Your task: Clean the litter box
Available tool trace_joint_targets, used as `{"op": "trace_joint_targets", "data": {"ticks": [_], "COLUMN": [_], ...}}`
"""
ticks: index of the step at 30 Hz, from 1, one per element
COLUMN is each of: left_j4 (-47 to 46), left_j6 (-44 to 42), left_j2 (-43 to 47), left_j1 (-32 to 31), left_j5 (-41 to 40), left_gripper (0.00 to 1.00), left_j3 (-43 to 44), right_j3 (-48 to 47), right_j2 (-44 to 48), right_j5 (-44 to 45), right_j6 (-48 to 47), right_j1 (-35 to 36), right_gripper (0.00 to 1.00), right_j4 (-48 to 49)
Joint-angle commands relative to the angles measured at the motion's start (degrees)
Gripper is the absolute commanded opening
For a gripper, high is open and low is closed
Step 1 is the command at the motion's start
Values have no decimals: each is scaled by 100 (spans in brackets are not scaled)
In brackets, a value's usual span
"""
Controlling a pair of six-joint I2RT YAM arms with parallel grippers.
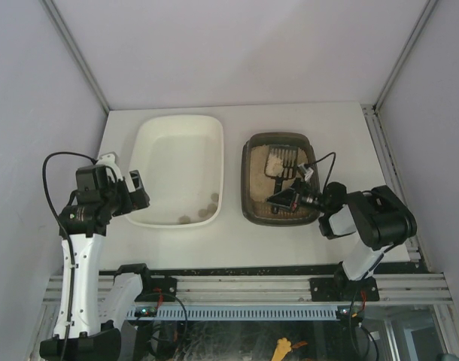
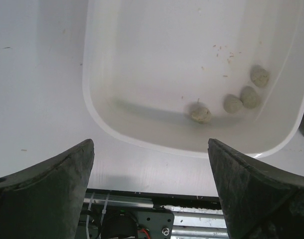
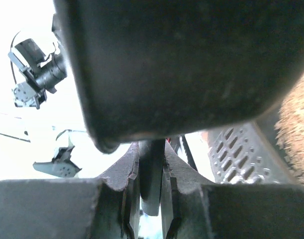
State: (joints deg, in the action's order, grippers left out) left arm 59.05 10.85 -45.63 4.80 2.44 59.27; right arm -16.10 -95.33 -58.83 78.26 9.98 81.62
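The litter box (image 1: 245, 188) sits right of centre on the counter (image 1: 290, 248), its long axis running from the near edge toward the far edge. Its left wall is just beside the cream-white tub (image 1: 137, 143). You cannot see its near end fully, because the right gripper (image 1: 290, 197) hangs over it. The beige litter covers much of the floor around the slotted scoop (image 1: 278, 162), whose head points toward the far edge.

In your right wrist view a blurred dark mass fills most of the frame. Below it, the fingers (image 3: 124, 174) are clamped on the scoop's thin dark handle, and a strip of slots (image 3: 236, 149) shows at right.

The left gripper (image 1: 135, 188) is at the tub's near left corner, its fingers (image 2: 57, 199) wide apart over the counter. Four grey clumps (image 2: 241, 97) lie along the tub's near end.
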Motion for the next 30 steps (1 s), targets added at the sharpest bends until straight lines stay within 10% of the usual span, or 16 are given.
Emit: {"op": "trace_joint_targets", "data": {"ticks": [1, 30], "left_j4": [-277, -350], "left_j6": [-130, -101], "left_j2": [61, 36], "left_j1": [47, -7], "left_j5": [-176, 76], "left_gripper": [100, 100], "left_j3": [-183, -237], "right_j3": [-109, 81], "right_j2": [-270, -497], "right_j5": [100, 158], "right_j6": [223, 492], "right_j1": [400, -108], "right_gripper": [0, 0], "right_j4": [480, 464]}}
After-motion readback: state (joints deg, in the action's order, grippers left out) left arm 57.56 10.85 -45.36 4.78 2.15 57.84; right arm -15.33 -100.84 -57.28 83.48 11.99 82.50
